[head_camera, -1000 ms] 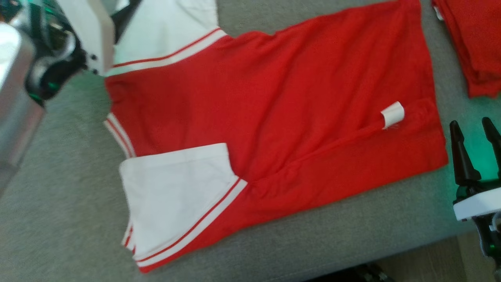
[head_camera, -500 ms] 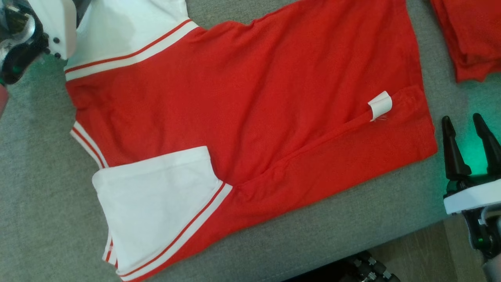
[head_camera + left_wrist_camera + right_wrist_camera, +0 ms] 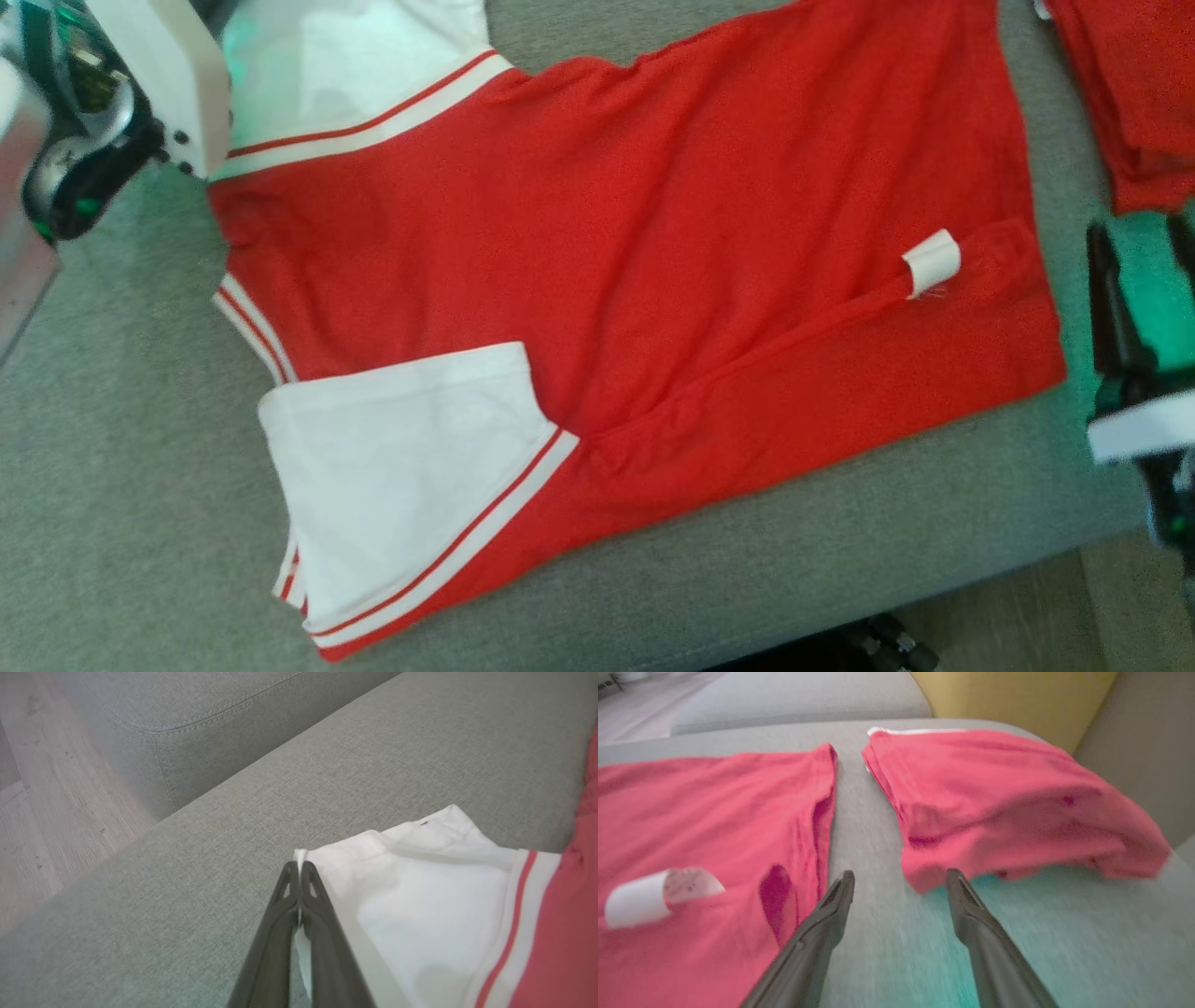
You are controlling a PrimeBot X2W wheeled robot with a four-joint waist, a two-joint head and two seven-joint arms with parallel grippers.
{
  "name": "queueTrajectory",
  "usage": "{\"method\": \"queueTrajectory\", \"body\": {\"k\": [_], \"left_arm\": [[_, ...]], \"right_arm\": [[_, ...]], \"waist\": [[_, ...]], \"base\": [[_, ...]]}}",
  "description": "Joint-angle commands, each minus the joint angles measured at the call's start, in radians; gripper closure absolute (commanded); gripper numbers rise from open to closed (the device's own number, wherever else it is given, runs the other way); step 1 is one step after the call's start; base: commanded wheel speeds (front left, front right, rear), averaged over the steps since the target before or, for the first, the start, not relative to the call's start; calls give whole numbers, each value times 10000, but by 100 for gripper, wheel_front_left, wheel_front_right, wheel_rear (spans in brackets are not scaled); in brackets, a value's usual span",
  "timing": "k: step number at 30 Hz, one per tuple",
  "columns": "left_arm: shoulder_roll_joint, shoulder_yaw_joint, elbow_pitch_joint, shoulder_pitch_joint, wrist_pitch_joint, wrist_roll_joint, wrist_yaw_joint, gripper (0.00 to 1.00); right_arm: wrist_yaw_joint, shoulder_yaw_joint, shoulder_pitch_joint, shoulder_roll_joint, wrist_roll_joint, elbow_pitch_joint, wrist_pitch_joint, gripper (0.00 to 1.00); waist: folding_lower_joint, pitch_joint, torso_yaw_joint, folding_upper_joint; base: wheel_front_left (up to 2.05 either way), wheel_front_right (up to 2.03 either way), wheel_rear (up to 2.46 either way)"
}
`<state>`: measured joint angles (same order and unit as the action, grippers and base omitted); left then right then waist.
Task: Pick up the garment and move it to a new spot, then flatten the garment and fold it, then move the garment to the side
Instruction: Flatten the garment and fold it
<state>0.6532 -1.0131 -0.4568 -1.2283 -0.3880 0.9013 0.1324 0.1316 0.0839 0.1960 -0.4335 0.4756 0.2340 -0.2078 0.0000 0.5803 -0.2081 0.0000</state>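
- Left wrist view: my left gripper (image 3: pixel 299 870) is pinched fully together. Its two dark fingers meet on the outer corner of the T-shirt's far white sleeve (image 3: pixel 420 905), and a sliver of white cloth shows between them.
- From that pinched corner the sleeve runs flat to its white band with a red stripe (image 3: pixel 518 914), and past the band the T-shirt's red body begins.
- My right gripper (image 3: pixel 901 877) stands spread wide with nothing between its fingers. It is over bare upholstery just beside the T-shirt's hem end; I cannot tell whether the tips touch the fabric below.
- The red T-shirt (image 3: pixel 653 233) lies spread out on the grey sofa seat (image 3: pixel 112 485). Its collar end is toward my left and its hem toward my right, with some soft creases across the body.
- The T-shirt's near white sleeve (image 3: pixel 401 467) lies on the side closest to me, its striped band slanting across the red cloth.
- A striped collar edge (image 3: pixel 252 322) shows at the T-shirt's left end, between the two sleeves.
- A small white label (image 3: pixel 932 261) curls up from the T-shirt close to its hem.
- A folded pile of red garments (image 3: pixel 1008 802) sits just past the T-shirt's hem, apart from it, with a strip of grey seat between them.
- A yellow cushion (image 3: pixel 1008 700) stands beyond that pile, farther from the T-shirt.
- Pale wood floor (image 3: pixel 46 812) shows past the T-shirt's sleeve end, beyond the seat's edge.
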Motion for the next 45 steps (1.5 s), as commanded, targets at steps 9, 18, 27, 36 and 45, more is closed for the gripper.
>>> {"method": "queueTrajectory", "body": {"k": [9,18,27,36,45], "left_arm": [[351,-644,369,-1298,705,374,-18,100],[230,-1505,339,-1963,1092,701,-18,100],[172,-2149,161,-2261,1415,1044,-17,100],[260,-2462,-47,-2417,1830,982,-17,100],[-116,-2222,-953,-3319,4094,-174,-155,100]], "right_arm": [[-9,728,2511,-893,82,-70,1846,0],[-9,2211,5106,-1434,655,1877,3233,0],[-9,3940,6344,-1846,1036,3333,3873,24],[-9,4876,7004,-2235,1435,3685,3444,100],[-9,4162,7935,-2162,1732,4319,1659,100]], "waist": [[0,15,587,0],[0,210,1139,0],[0,167,1389,0],[0,-41,1379,0],[0,-116,1571,0]], "base": [[0,0,0],[0,0,0],[0,0,0],[0,0,0],[0,0,0]]}}
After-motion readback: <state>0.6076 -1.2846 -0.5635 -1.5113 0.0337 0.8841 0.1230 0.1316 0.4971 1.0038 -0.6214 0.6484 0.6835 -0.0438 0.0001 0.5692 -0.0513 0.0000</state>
